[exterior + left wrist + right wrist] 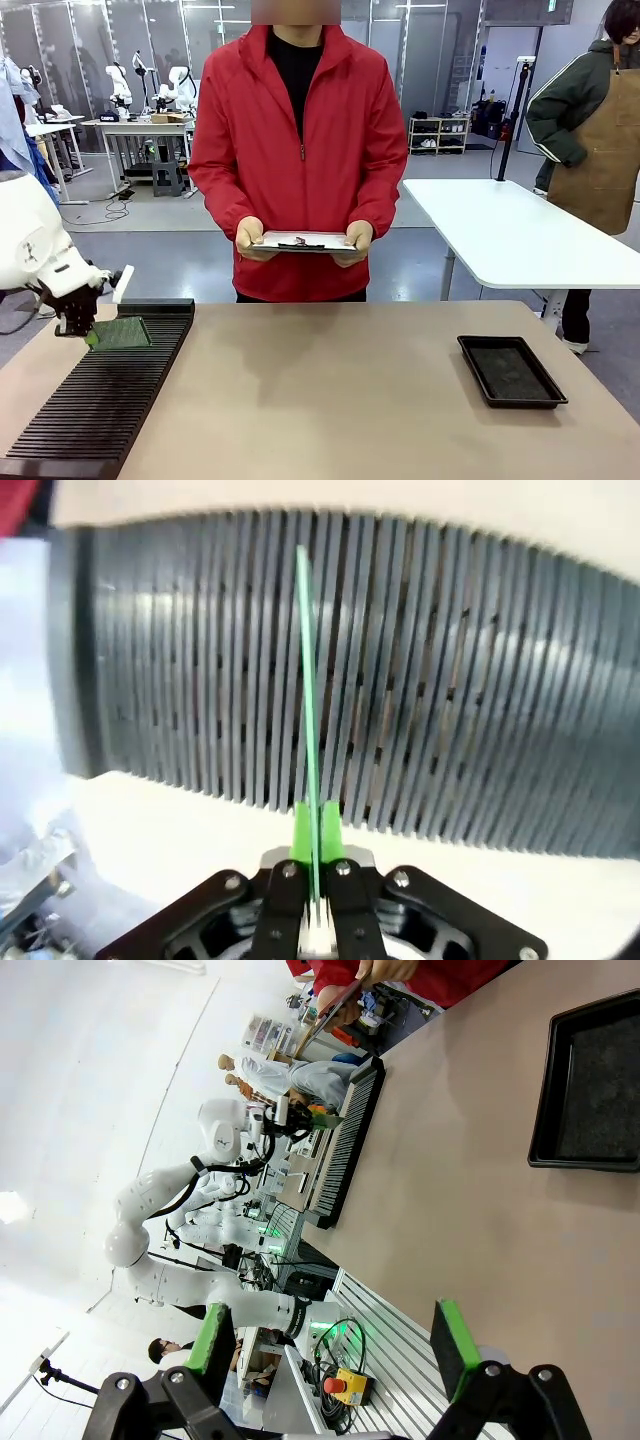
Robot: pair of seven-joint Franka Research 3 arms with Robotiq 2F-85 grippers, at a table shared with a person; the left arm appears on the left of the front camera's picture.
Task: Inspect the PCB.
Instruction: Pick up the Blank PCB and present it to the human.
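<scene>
Left gripper (316, 830) fingers clamped on the PCB (308, 680) by one edge. Board runs straight out from them, edge-on, in line with the slotted rack's (100, 400) slots (far end of rack). Right gripper (335, 1345) fingers wide apart, empty, well off across the counter (350, 400). Left arm's move.

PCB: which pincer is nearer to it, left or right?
Left. The left pincer is shut on the PCB by its edge, at the black slotted rack. The right pincer stands open far off across the table, the board small in its wrist view.
</scene>
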